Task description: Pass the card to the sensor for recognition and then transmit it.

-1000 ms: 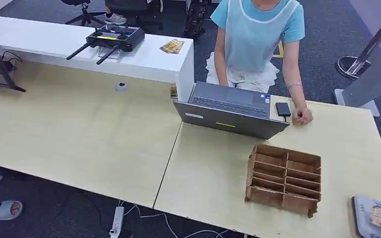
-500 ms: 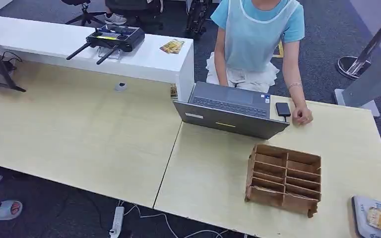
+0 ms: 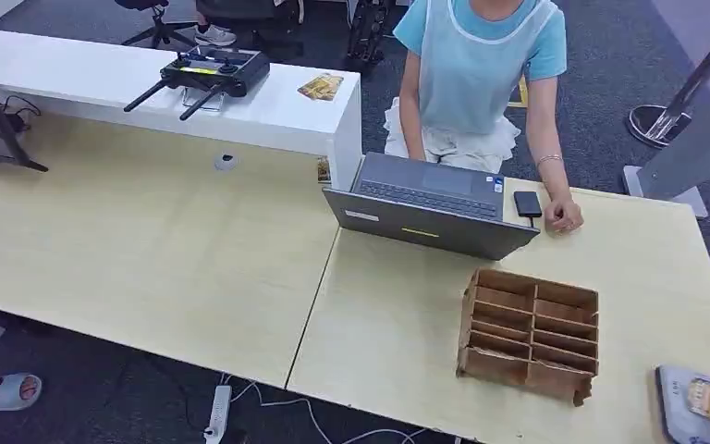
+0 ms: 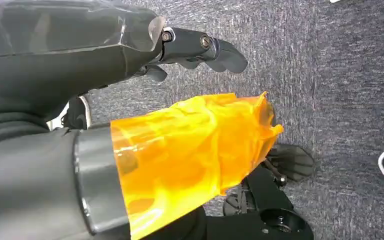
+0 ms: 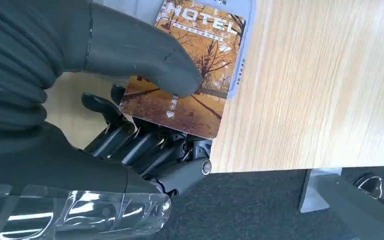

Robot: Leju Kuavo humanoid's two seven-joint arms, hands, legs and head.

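My right hand (image 5: 145, 125) pinches the card (image 5: 190, 75), thumb pressed on its printed face and my darker fingers (image 5: 130, 142) underneath it. The card lies flat over the grey sensor (image 5: 242, 45) at the near right corner of the worktop (image 5: 320, 90), its far end over the pad, its near end still over the worktop in my hand. My left hand (image 4: 190, 50) hangs over the carpet, fingers loosely spread, holding nothing. I count one card in my grip, one sensor (image 3: 684, 407), one wooden organiser (image 3: 529, 333), one laptop (image 3: 430, 208) and one person (image 3: 481, 74) seated behind it.
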